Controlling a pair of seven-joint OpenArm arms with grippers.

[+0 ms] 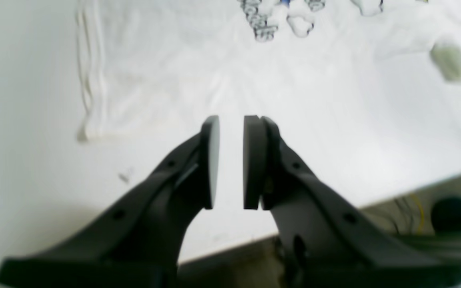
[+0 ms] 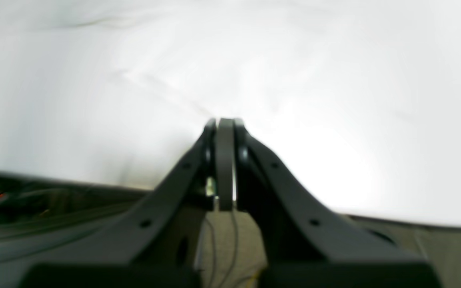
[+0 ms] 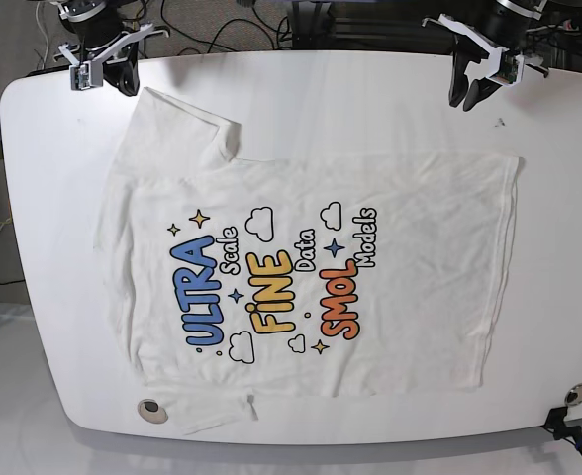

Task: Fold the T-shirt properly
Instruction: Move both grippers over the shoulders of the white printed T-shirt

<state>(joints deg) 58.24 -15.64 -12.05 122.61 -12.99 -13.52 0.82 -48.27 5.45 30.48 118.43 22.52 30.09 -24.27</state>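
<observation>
Base view: left pincer (image 3: 475,94) slightly parted, right pincer (image 3: 109,77) pinched narrow, both beyond the T-shirt (image 3: 420,267).

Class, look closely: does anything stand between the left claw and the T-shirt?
Nothing visible does. The left claw hangs just past the edge of the T-shirt, with only bare white tabletop showing between.
</observation>
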